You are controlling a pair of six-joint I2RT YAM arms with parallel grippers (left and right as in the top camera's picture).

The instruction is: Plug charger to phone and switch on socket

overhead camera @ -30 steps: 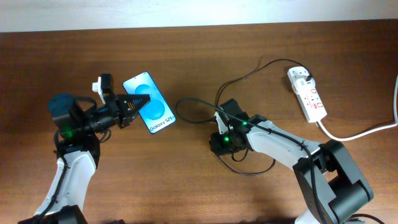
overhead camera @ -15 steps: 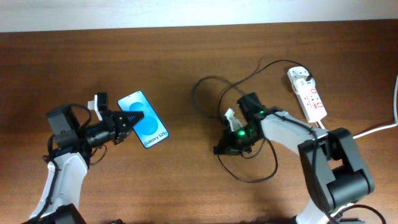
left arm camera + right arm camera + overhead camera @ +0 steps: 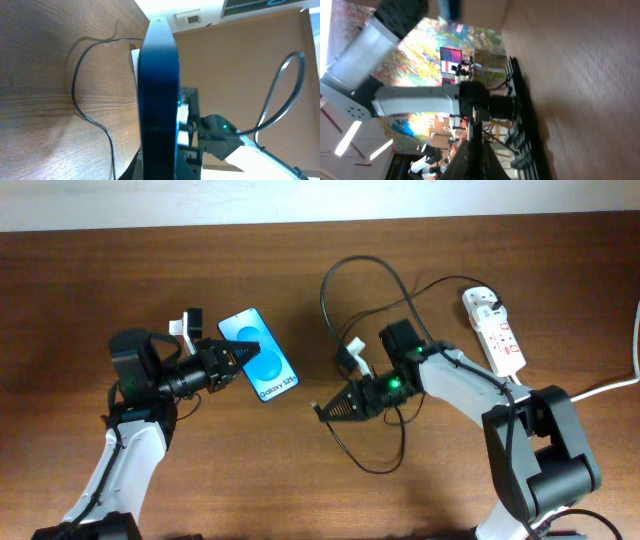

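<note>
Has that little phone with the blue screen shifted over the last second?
Yes. The black-edged smartphone with the light blue screen, held in the left pincer, has shifted slightly right, toward the fixed white power strip.

Robot lab: wood-grain table (image 3: 300,260), beige wall (image 3: 240,65), colourful mural (image 3: 465,37) and lit monitor (image 3: 451,59) behind.
</note>
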